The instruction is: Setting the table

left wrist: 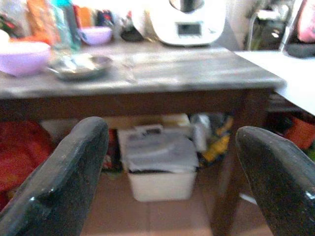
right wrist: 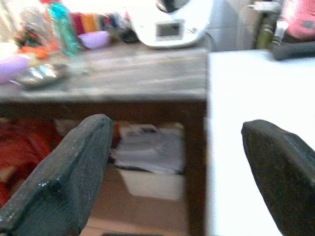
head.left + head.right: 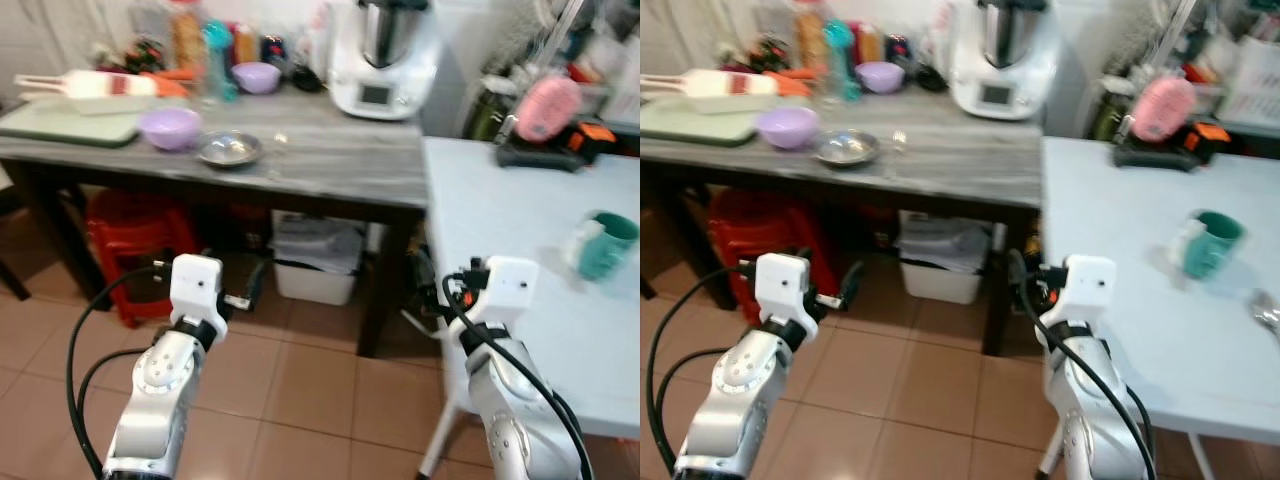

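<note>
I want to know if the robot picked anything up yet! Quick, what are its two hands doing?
Left gripper: open, holding nothing, fingers wide apart below the grey wooden table.
Right gripper: open, holding nothing.

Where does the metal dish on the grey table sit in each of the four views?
Left eye: metal dish, upper left, beside a purple bowl.
Right eye: upper left, same neighbour.
Left wrist: upper left, right of the bowl.
Right wrist: far left, blurred.
Shared landmark: the white kitchen machine.
</note>
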Motion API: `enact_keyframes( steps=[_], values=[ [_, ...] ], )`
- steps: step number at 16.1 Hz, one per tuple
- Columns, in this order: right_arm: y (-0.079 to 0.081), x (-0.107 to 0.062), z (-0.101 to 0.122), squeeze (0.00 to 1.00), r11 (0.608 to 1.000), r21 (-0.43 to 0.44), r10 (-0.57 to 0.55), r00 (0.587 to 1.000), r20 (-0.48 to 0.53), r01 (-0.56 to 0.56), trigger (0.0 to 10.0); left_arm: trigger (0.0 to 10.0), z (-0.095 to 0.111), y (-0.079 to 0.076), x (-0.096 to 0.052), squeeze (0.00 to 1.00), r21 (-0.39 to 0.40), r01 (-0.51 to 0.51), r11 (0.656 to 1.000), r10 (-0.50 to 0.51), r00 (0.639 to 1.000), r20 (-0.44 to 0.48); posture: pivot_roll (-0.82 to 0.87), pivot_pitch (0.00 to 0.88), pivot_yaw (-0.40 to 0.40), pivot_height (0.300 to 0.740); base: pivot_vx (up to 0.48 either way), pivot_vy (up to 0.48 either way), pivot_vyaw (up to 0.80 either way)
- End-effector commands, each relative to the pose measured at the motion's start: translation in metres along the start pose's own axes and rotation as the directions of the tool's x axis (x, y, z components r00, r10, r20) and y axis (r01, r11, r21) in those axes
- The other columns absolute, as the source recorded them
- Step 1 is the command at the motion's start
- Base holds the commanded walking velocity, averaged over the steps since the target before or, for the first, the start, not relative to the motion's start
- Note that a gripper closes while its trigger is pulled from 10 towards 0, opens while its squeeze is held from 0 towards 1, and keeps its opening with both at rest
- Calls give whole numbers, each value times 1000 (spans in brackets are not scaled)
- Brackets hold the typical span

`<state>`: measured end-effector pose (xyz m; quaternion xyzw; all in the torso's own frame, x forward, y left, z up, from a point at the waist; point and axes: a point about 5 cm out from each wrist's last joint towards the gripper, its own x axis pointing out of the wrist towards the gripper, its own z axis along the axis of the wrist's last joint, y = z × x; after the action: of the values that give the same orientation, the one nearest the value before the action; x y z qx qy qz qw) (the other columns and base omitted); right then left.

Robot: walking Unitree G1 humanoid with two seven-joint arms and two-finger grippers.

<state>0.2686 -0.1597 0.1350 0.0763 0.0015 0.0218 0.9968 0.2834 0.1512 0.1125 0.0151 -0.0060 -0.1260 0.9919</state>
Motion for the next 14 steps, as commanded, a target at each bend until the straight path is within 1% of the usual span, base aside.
enact_keyframes(
  steps=[1, 14],
  values=[
    [-3, 0, 0, 0, 1000, 1, -11, 1000, -2, 11, 10000, 10000, 3, -5, 2, 0, 7, 31, 999, -31, 999, 8, -27, 0, -17, 740, 0, -341, 0],
    [-3, 0, -2, 0, 1000, 5, -14, 1000, -6, 14, 10000, 10000, 2, -7, 2, 0, 4, 41, 999, -41, 999, 3, -29, 0, -15, 740, 0, -348, 0]
  ],
)
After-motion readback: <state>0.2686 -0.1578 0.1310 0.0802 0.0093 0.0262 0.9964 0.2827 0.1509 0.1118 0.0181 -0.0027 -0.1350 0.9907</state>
